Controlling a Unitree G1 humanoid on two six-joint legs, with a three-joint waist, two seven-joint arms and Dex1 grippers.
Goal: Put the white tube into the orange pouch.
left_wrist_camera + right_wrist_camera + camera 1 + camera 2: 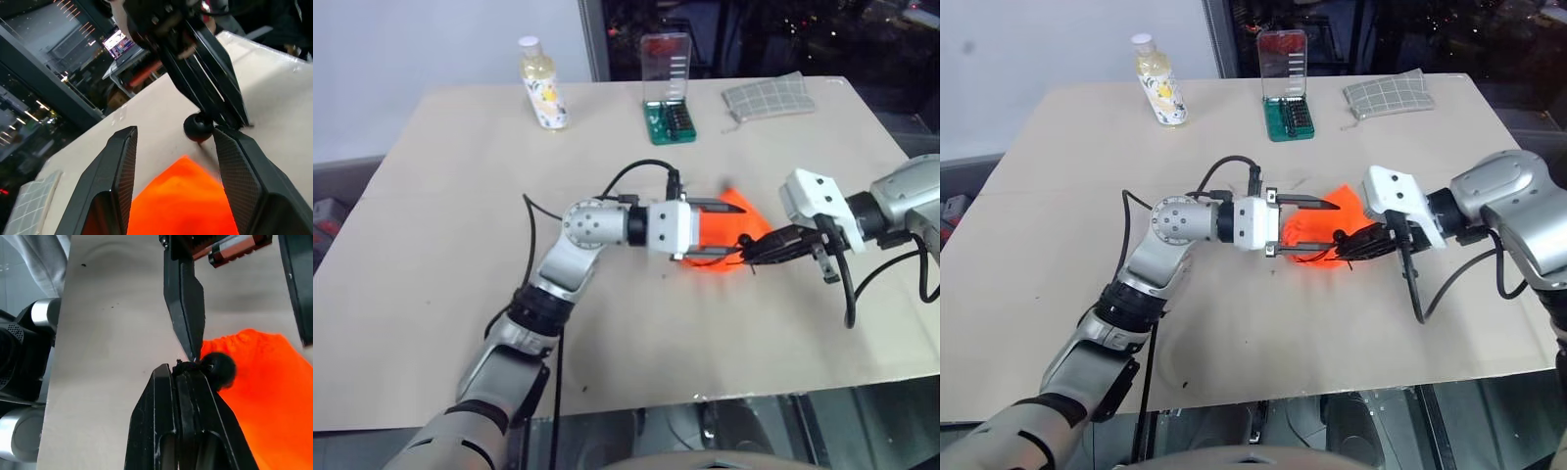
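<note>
A tan tabletop (460, 196) fills the foreground, dark glass behind it. The orange pouch (1317, 230) lies near its middle, between the left gripper (1307, 228) and the right gripper (1351, 245). The left fingers are parted, straddling the pouch; the right fingers are closed on its dark cord, at the black bead (218, 368). The pouch looks soft and light and will sag, so it is best taken at the mouth hem. I can't see the white tube.
</note>
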